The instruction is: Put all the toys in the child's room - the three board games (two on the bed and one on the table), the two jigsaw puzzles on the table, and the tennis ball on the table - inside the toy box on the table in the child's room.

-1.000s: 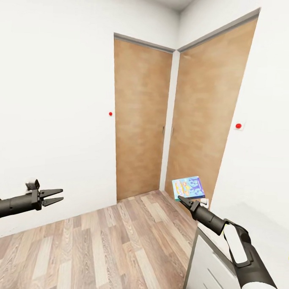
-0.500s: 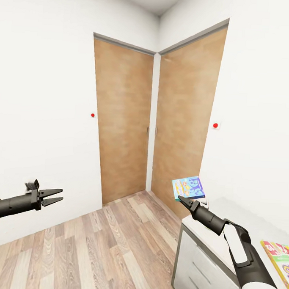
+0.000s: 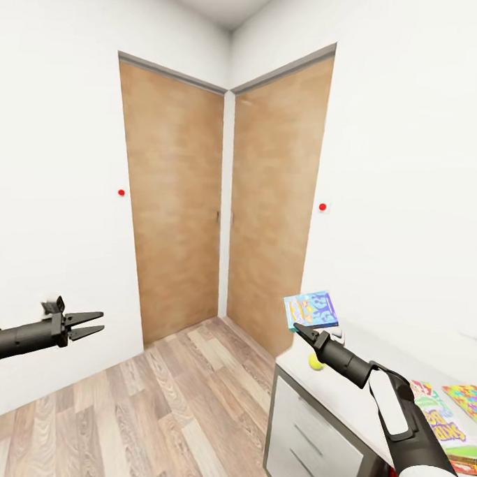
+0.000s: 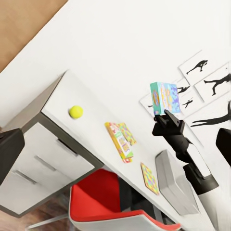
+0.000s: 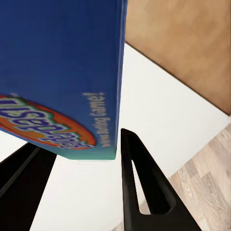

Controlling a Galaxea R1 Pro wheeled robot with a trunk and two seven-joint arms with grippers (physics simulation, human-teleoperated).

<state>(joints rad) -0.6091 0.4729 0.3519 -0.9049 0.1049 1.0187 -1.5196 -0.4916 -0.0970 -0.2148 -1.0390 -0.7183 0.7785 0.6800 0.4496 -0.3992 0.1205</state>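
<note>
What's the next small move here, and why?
Probably turn the base further right toward the table. The right gripper holds a board game, but the toy box sits at the table's far end, beyond the tennis ball and puzzles, so it's likely too far to drop.

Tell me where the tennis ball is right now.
In the head view the tennis ball lies near the table's near left corner, just beside the right gripper holding a board game.

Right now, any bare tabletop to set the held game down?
Bare: the table top behind the tennis ball, toward the wall. Crowded: the far end, where the jigsaw puzzles and toy box sit.
</note>
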